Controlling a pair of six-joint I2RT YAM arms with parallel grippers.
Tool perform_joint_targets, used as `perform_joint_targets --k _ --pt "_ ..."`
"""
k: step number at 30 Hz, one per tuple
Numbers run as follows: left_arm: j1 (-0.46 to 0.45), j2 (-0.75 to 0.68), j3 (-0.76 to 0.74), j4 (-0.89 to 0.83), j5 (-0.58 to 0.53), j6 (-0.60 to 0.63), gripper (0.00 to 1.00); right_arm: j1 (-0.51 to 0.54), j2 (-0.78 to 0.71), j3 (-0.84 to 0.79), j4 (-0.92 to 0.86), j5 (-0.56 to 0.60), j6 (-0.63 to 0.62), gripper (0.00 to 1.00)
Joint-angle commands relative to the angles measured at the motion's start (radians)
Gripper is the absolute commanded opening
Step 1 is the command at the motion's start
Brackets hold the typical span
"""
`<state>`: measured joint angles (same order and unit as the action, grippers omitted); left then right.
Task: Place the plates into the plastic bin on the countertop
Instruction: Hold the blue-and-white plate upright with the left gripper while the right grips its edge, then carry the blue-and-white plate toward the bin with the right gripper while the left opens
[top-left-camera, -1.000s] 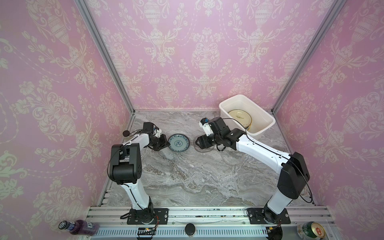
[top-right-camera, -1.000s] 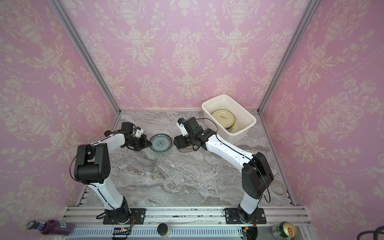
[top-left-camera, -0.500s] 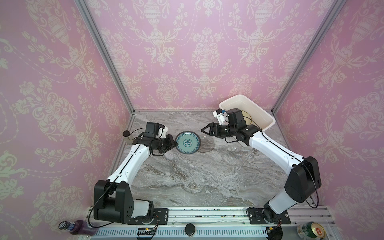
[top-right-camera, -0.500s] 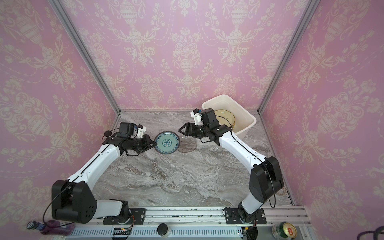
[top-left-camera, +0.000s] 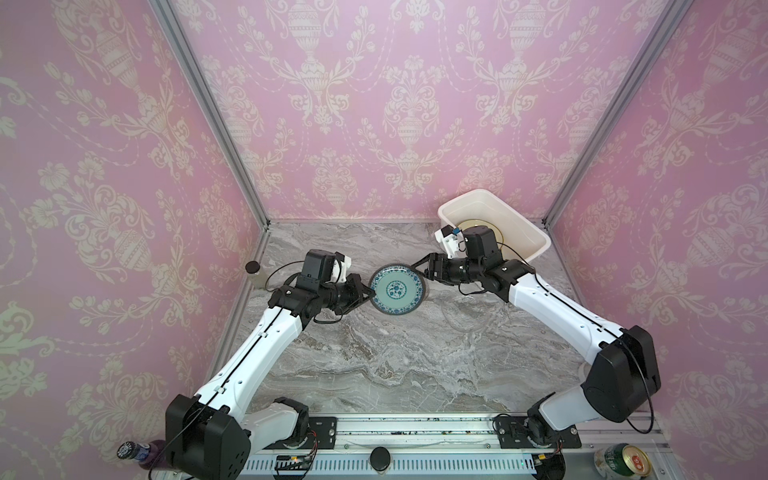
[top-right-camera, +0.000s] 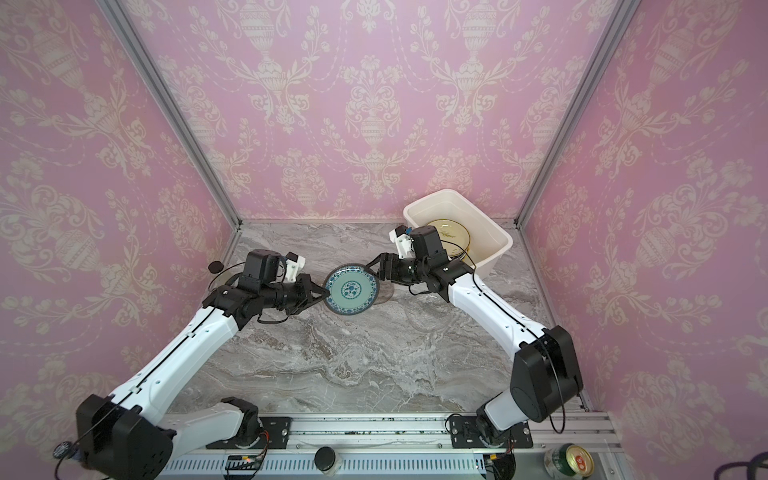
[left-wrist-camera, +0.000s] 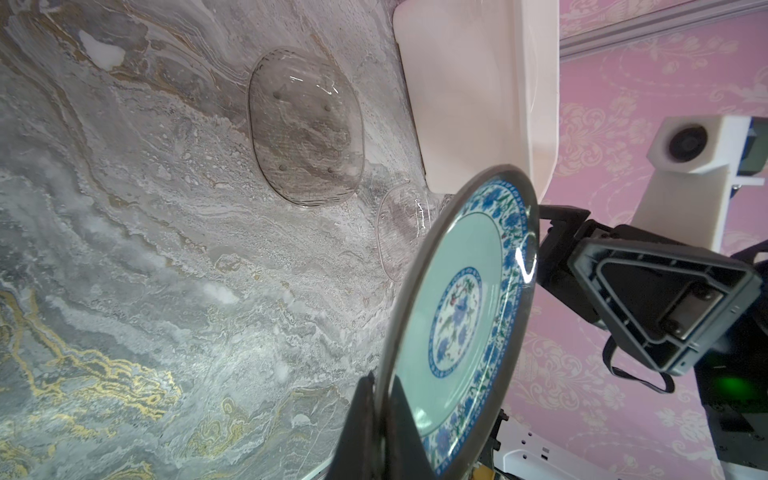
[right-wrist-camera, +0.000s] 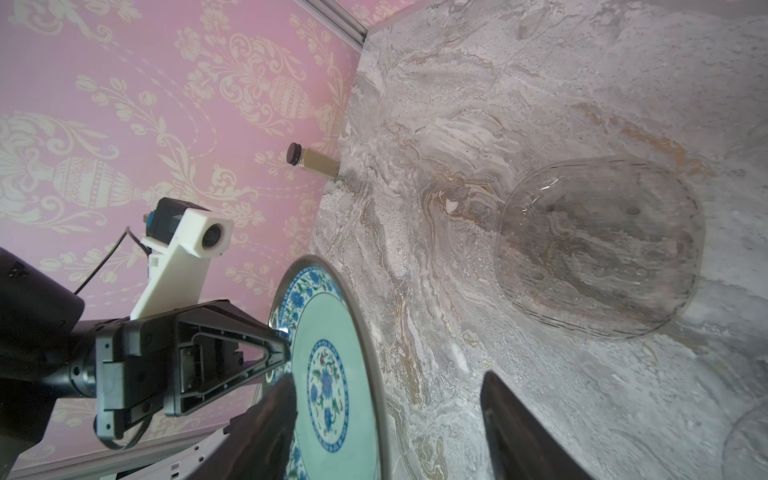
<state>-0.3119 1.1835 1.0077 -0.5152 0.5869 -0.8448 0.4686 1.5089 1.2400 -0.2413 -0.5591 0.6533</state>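
Over countertop (top-left-camera: 374, 353), mid handover: my L gripper (top-left-camera: 370, 293) pinched teal plate (top-left-camera: 397, 289) by rim, R gripper (top-left-camera: 419, 272) sat open astride opposite rim. Next needed: R clamps, L releases, then to bin (top-left-camera: 536, 246).

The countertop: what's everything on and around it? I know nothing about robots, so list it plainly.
floral plate: one, teal and blue, held above the countertop
glass plates: two, clear, lying on the countertop
plastic bin: one, white, far right corner, yellowish plate inside
jar: one, tan with dark lid, left edge
bottle: one, purple, front left
can: one, green, front right
left fingers: dark, shut on the floral plate's rim
right fingers: dark, open, astride its opposite rim
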Motion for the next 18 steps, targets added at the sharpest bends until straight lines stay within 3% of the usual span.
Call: perform_joint_targets --k 1,18 --pt "-0.01 -0.006 0.01 0.037 -0.02 -0.044 0.02 0.0 -0.016 -0.028 0.012 -0.088 0.018 0.65" --pt "-0.031 0.068 0.047 0.122 0.0 -0.078 0.02 0.001 0.019 -0.105 0.233 -0.197 0.19 0.22"
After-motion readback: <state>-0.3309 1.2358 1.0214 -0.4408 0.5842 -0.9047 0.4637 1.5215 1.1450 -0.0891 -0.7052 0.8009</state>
